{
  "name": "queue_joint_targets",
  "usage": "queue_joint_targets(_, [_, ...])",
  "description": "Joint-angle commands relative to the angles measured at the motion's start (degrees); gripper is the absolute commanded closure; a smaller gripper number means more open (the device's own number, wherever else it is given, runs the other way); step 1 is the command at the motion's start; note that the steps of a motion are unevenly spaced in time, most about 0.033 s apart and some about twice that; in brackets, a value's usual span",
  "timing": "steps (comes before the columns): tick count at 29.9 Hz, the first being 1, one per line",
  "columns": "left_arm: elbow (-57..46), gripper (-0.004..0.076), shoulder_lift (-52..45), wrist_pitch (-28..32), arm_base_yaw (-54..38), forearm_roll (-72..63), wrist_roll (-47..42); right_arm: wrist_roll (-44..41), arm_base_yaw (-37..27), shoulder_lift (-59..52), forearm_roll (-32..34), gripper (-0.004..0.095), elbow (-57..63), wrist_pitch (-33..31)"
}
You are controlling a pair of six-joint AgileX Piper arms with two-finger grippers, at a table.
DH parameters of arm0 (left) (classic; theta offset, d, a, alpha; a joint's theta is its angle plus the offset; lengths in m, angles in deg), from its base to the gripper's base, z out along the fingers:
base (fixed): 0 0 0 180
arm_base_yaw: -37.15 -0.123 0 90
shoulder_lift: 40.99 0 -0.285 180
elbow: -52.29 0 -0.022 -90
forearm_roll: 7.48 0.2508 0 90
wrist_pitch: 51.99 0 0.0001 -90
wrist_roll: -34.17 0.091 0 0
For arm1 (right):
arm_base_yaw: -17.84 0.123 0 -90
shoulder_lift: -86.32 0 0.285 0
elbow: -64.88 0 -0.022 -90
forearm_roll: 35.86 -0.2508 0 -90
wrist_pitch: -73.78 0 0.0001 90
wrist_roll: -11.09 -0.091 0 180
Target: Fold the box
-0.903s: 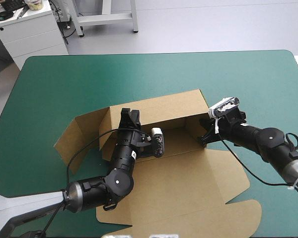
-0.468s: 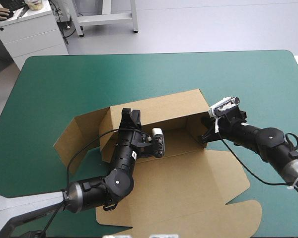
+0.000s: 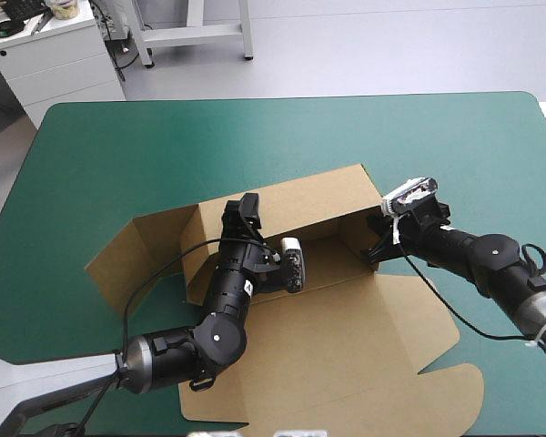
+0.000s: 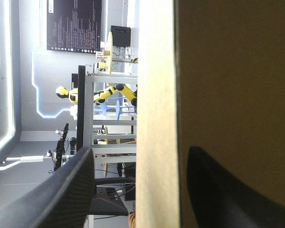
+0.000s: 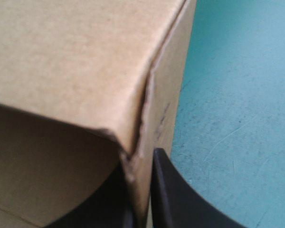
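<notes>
At the middle of the teal-green surface (image 3: pixel 282 137) your brown box (image 3: pixel 346 319) stands half formed: 2 walls are up, rear and right, its left flap splays outward, and its lid lies flat on the near side. Your right hand (image 3: pixel 375 248) is clenched on the box's right rear corner. Your left hand (image 3: pixel 240 209) straddles a raised wall near its left rear corner, fingers released. By my judgement, the left wall and the tucks remain.

Brown box (image 3: pixel 346 337) sits mid-surface (image 3: pixel 146 146), half built: far wall standing, right end wall up and meeting it at a corner, left flap splayed outward, wide front panel with its tabs lying flat toward the near edge.
</notes>
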State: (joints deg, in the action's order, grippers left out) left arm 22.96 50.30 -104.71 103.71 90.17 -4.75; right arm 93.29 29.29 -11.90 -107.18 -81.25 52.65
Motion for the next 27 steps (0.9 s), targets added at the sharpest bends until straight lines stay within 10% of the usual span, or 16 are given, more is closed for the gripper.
queue_joint_targets(1, [1.1, 0.0292, -1.9, -5.4, 2.9, 5.6, -1.0, 0.2, 0.2, -1.0, -2.3, 0.0922, -1.6, 0.8])
queue_joint_targets(9, [1.1, 0.0292, -1.9, -14.8, 10.6, 5.6, -1.0, 0.1, 0.2, -0.5, -6.7, 0.0922, -4.3, 15.5])
queue_joint_targets(18, [1.1, 0.0309, -1.9, -15.9, 14.4, 3.9, -0.9, -0.3, 0.2, 4.7, -7.3, 0.0922, -11.1, 17.2])
queue_joint_targets(20, [1.2, 0.0391, -1.9, -15.5, 14.6, 1.3, 0.4, -0.3, 0.2, 5.5, -7.4, 0.0922, -11.2, 17.0])
queue_joint_targets(23, [3.6, 0.0731, -2.0, -10.6, 14.6, -11.3, 9.0, -0.3, 0.2, 6.1, -7.4, 0.0922, -11.2, 16.9])
queue_joint_targets(27, [10.3, 0.0710, -2.0, -5.2, 12.8, -33.8, 28.6, -0.3, 0.2, 6.2, -7.4, 0.0922, -11.2, 16.6])
